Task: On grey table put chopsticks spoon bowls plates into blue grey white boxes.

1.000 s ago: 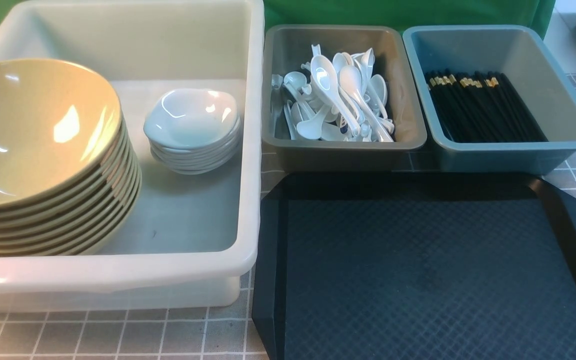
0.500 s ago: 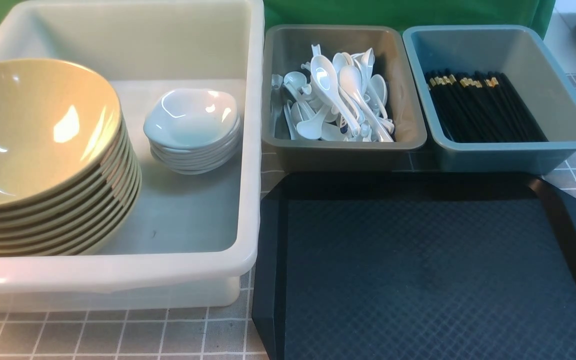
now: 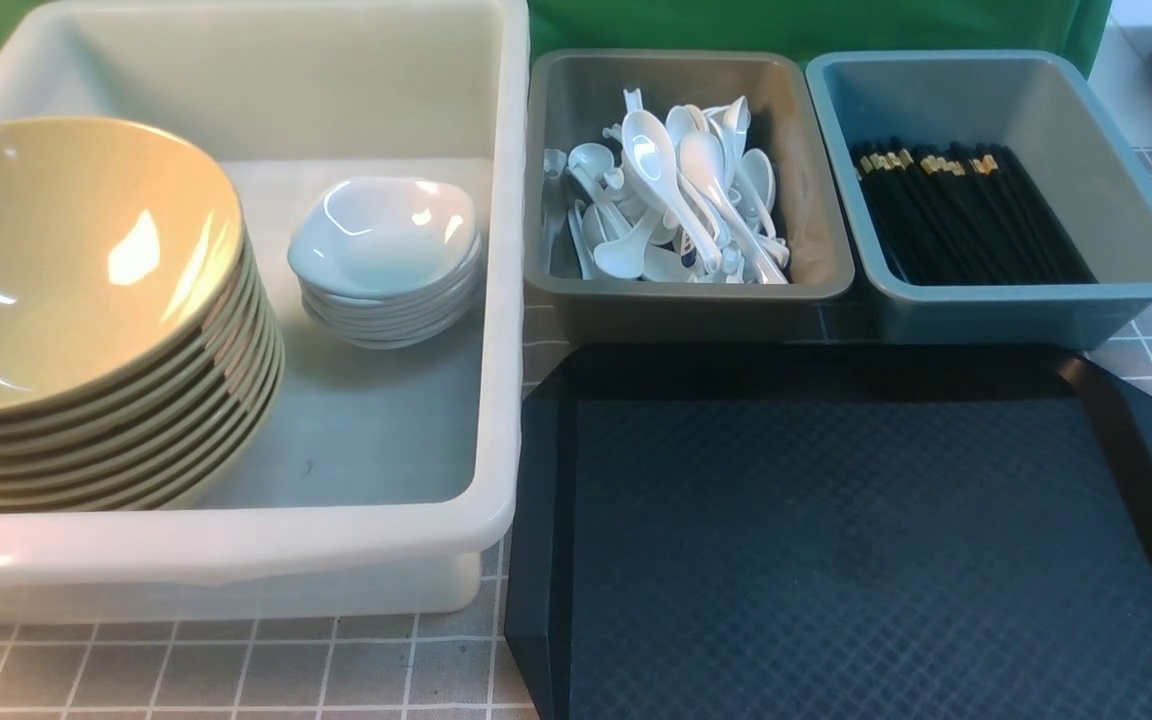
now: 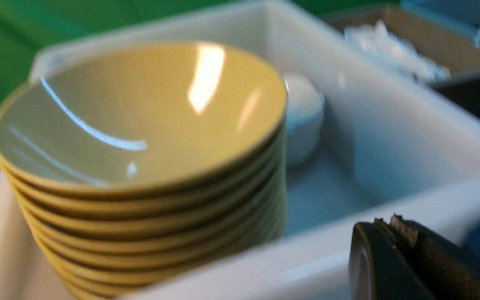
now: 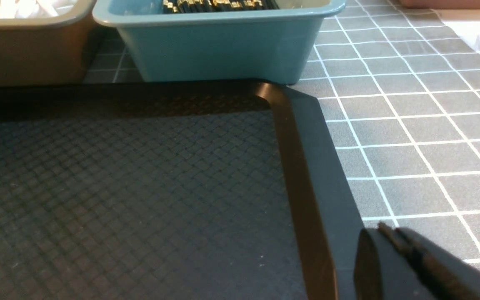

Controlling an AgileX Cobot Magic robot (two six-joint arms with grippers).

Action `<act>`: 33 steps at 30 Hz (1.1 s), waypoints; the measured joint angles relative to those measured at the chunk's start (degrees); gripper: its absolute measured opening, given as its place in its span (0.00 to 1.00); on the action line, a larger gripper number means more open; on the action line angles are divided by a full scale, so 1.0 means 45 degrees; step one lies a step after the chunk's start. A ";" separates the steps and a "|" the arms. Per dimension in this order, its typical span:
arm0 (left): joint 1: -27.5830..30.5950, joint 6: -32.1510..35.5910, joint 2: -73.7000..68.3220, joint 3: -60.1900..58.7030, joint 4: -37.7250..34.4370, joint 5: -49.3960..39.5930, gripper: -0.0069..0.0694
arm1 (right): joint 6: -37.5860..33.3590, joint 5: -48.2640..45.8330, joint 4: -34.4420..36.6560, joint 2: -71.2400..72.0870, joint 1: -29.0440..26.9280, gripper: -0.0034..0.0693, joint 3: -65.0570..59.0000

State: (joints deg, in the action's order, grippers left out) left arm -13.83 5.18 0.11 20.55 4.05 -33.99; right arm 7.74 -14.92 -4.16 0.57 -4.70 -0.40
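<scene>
- Step, as I judge it: sorting looks finished; the flat black textured tray (image 3: 866, 540) lies bare on the grey tiled table (image 3: 236, 670); the next move seems to bring the left gripper in toward the stacked bowls and open the right one.
- Tools: the left gripper (image 4: 394, 233) and right gripper (image 5: 390, 239) both have jaws pressed together, gripping nothing.
- Counts: three tubs; the large white plastic box (image 3: 501, 300) holds roughly ten stacked mustard-yellow bowls (image 3: 76, 270) and several small white dishes (image 3: 381, 240), number unclear; the grey box (image 3: 556, 100) holds a heap of white ceramic spoons (image 3: 671, 190); the blue box (image 3: 1116, 130) a bundle of black gold-banded chopsticks (image 3: 966, 215), too many to count.
</scene>
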 joint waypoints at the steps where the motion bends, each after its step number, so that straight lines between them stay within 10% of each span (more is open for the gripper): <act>1: 0.0290 0.0000 0.0000 -0.0319 -0.0081 0.0524 0.08 | 0.0000 0.0000 0.0000 0.0000 0.0000 0.07 0.0000; 10: 0.3907 0.0234 0.0137 -0.4046 -0.1873 0.5555 0.08 | 0.0000 0.0000 0.0000 0.0000 0.0000 0.08 0.0000; 33: 0.4192 0.1273 0.0140 -0.4909 -0.1659 0.3552 0.08 | 0.0000 -0.0014 0.0000 0.0000 0.0000 0.11 0.0000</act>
State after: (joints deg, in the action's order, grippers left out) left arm 5.04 10.90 0.74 -1.54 -3.42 -18.01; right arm 7.74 -14.98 -4.16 0.57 -4.70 -0.40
